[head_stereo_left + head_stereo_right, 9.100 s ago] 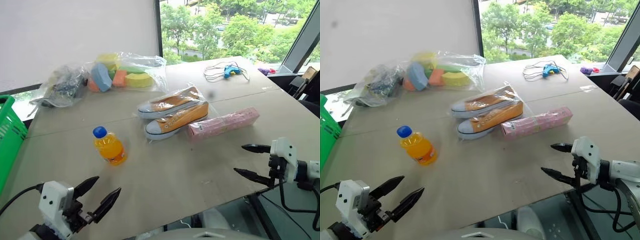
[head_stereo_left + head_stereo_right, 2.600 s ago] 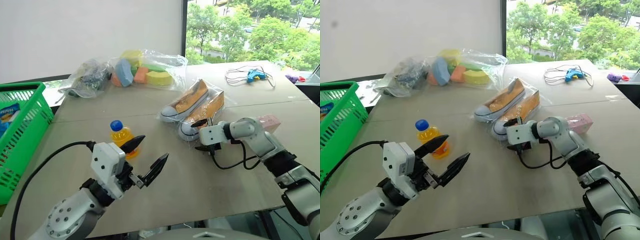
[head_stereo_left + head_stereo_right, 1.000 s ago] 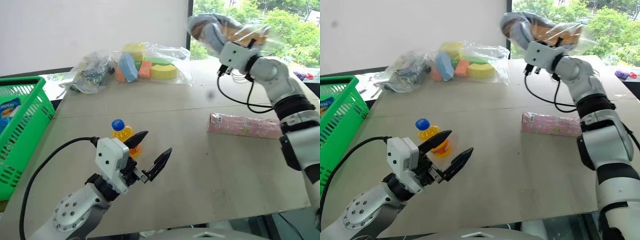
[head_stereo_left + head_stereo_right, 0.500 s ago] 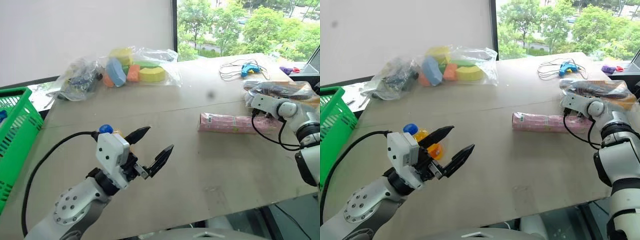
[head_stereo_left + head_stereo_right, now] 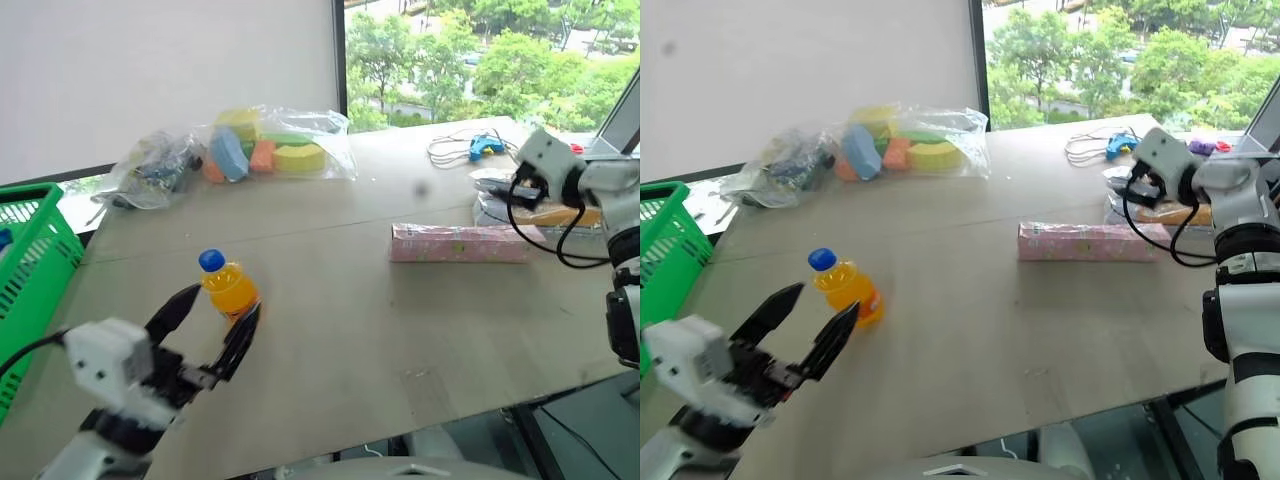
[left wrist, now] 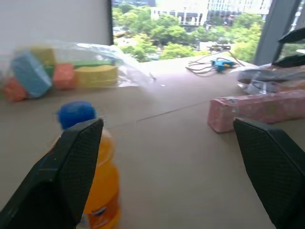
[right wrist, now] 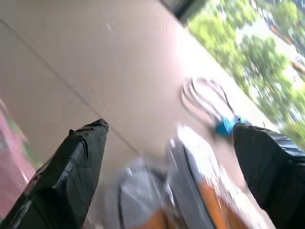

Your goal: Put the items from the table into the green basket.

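Observation:
The orange-drink bottle stands upright on the table, just beyond my open left gripper. In the left wrist view the bottle is partly hidden behind one finger. The pink box lies right of centre. The wrapped orange sneakers lie at the table's right edge, with my right gripper open just over them. In the right wrist view the sneakers show between its spread fingers. The foam-shape bag and the dark-bits bag lie at the back. The green basket stands at the left.
A blue tool with a coiled white cable lies at the back right, near the window. A broad bare stretch of table lies between the bottle and the pink box.
My right gripper brought the sneakers down from high up to the table's right edge and opened off them. My left arm drew back and to the left, uncovering the bottle.

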Robot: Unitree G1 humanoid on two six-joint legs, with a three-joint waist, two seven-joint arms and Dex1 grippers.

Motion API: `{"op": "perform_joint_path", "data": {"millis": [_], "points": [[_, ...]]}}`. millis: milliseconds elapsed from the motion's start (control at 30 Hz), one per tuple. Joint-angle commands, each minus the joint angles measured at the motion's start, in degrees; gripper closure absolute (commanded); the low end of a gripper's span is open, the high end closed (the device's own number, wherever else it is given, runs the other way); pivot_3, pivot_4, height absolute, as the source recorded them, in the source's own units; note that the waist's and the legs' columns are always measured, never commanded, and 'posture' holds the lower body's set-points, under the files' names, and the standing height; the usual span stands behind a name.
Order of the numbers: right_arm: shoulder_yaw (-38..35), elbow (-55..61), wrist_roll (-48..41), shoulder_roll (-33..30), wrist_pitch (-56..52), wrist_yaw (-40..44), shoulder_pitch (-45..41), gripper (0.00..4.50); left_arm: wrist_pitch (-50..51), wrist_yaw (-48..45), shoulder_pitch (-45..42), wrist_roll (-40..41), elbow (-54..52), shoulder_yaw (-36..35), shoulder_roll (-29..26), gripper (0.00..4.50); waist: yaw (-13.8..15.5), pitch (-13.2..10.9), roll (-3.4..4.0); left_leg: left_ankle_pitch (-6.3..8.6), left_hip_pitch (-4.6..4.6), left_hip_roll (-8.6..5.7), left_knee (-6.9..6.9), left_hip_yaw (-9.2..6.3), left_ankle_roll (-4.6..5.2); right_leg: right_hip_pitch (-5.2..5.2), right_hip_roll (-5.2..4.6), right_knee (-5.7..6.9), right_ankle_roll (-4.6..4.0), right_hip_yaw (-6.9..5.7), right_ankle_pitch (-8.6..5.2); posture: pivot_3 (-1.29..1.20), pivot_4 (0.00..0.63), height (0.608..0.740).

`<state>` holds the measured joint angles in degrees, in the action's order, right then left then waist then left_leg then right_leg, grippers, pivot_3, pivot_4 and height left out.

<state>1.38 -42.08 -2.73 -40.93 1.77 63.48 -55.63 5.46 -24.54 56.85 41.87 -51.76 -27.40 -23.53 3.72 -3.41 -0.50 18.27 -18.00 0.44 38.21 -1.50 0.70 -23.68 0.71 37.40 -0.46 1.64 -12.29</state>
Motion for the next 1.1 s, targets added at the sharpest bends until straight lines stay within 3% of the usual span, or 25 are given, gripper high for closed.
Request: {"op": "perform_joint_path", "data": {"millis": [33, 167, 333, 800, 1067, 1100], "points": [[-0.5, 22.8, -12.3, 0.5, -11.6, 9.4, 8.0, 0.04, -3.4, -4.9, -1.9, 0.1, 11.1, -5.4, 1.2, 0.00, 0.4, 0.0, -0.03, 0.03, 0.00, 0.04, 0.02, 0.00, 0.04, -0.01, 0.04, -0.07, -0.06, -0.17, -0.05, 0.25, 0.000, 0.740], [1.6, 38.0, -17.3, 0.3, -17.3, 12.7, 16.1, 0.04, -2.5, -7.7, -4.7, -0.4, 16.3, -6.0, 0.8, 0.00, 1.7, -0.1, -0.22, 0.03, -0.17, 0.13, 0.10, -0.56, 0.03, -0.05, 0.14, -0.26, -0.11, -0.73, -0.08, 0.25, 0.000, 0.740], [5.4, 48.1, -21.0, 4.0, -23.3, 11.6, 19.9, 0.04, 1.5, -10.6, -11.8, -0.4, 18.2, -2.9, -3.4, 0.00, 1.7, -0.1, -0.21, 0.03, -0.60, 0.00, 0.14, -0.47, 0.02, -0.09, 0.01, -0.32, -0.09, -0.78, -0.06, 0.24, 0.000, 0.740], [5.2, 59.8, -26.4, 3.1, -27.9, 9.5, 26.6, 0.04, 7.0, -13.2, -23.7, -3.5, 22.9, 2.2, -5.8, 0.00, 1.6, 0.1, -0.49, 0.04, -0.65, -0.04, 0.14, -0.55, 0.01, -0.08, -0.21, -0.53, -0.05, -0.78, -0.05, 0.18, 0.000, 0.740], [5.1, 62.1, -28.6, 3.1, -29.4, 7.7, 26.3, 0.04, 9.6, -14.3, -30.4, -6.8, 27.4, 5.5, -7.8, 0.00, 1.4, 0.1, -0.49, 0.03, -0.64, -0.05, 0.14, -0.52, 0.00, -0.05, -0.16, -0.52, -0.05, -0.78, -0.04, 0.17, 0.000, 0.740], [5.2, 61.9, -28.5, 3.3, -29.5, 7.3, 25.9, 0.01, 9.7, -14.3, -32.0, -7.6, 28.8, 5.8, -8.4, 0.25, 1.4, 0.1, -0.49, 0.03, -0.64, -0.05, 0.14, -0.53, 0.00, -0.05, -0.16, -0.52, -0.05, -0.78, -0.04, 0.17, 0.000, 0.740]]}}
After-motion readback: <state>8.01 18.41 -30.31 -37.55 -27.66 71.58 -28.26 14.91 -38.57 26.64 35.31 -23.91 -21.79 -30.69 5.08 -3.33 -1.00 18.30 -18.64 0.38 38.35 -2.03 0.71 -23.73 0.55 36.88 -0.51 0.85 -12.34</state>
